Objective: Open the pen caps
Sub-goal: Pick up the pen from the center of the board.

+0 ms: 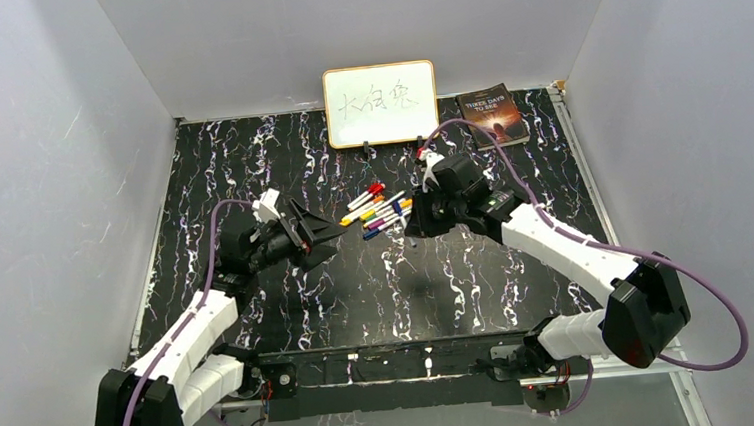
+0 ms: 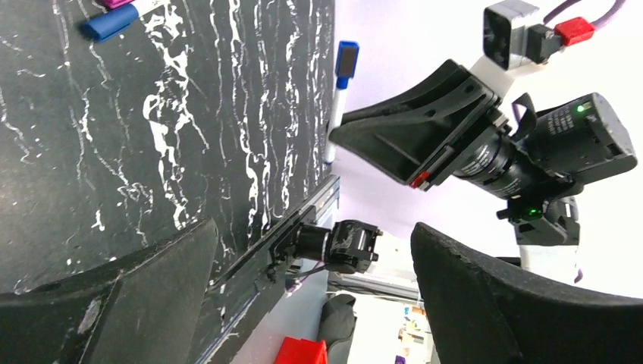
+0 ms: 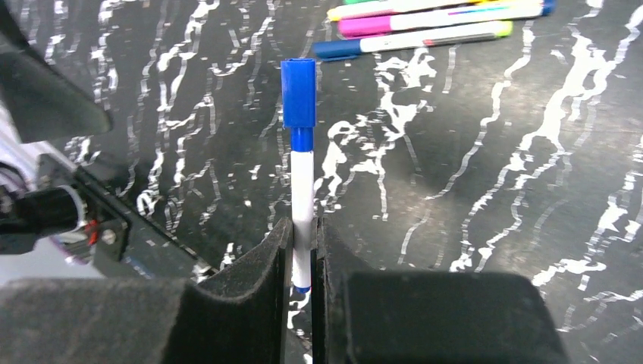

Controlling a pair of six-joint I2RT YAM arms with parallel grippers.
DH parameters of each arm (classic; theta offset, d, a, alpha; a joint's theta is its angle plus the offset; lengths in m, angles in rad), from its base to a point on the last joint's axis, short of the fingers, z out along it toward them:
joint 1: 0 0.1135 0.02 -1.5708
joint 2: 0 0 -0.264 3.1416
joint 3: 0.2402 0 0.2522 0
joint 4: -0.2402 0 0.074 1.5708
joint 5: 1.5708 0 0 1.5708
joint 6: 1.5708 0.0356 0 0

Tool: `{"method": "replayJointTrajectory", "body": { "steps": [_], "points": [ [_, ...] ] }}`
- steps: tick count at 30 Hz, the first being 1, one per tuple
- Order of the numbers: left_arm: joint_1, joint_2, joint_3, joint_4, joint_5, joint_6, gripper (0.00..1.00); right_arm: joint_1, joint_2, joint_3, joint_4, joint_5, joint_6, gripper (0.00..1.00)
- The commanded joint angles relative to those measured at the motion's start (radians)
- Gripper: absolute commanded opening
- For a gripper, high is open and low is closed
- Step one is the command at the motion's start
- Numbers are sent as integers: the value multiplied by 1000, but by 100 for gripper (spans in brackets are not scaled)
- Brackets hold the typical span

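The table (image 1: pixel 279 160) is black, veined with white marbling. One pen (image 3: pixel 302 189) has a white barrel and a blue cap (image 3: pixel 299 92) — blue at its tail too. The other pens (image 1: pixel 381 211) are white with red, yellow, orange, purple and blue caps (image 1: pixel 376 188) (magenta and lime up close). The whiteboard (image 1: pixel 380 102) is white, pale-wood framed.

You're looking at a robotics lab test cell. Plain white panel walls (image 1: pixel 48 146) box in 3 sides of a black marbled table (image 1: pixel 290 309). 2 robot arms, the left arm (image 1: pixel 186 337) and the right arm (image 1: pixel 556 246), sit bolted to a metal rail (image 1: pixel 383 358) at the near edge, trailing purple cables (image 1: pixel 705 300). Staged props: a whiteboard (image 1: pixel 380 103), a book (image 1: pixel 492 115), a bunch of pens (image 1: pixel 383 211).
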Motion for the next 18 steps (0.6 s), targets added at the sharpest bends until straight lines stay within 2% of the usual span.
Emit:
{"method": "replayJointTrajectory", "body": {
  "steps": [1, 6, 13, 18],
  "points": [
    [-13, 24, -18, 162, 12, -87, 98, 30, -34, -6, 108, -131, 62, 0],
    [-46, 60, -15, 189, -34, -104, 98, 102, -18, -1, 170, -155, 119, 0],
    [-83, 78, 2, 139, -110, -100, 98, 281, 67, 120, 68, 65, 135, 0],
    [-100, 70, 14, 86, -178, -92, 98, 332, 105, 159, 55, 133, 170, 0]
  ]
}}
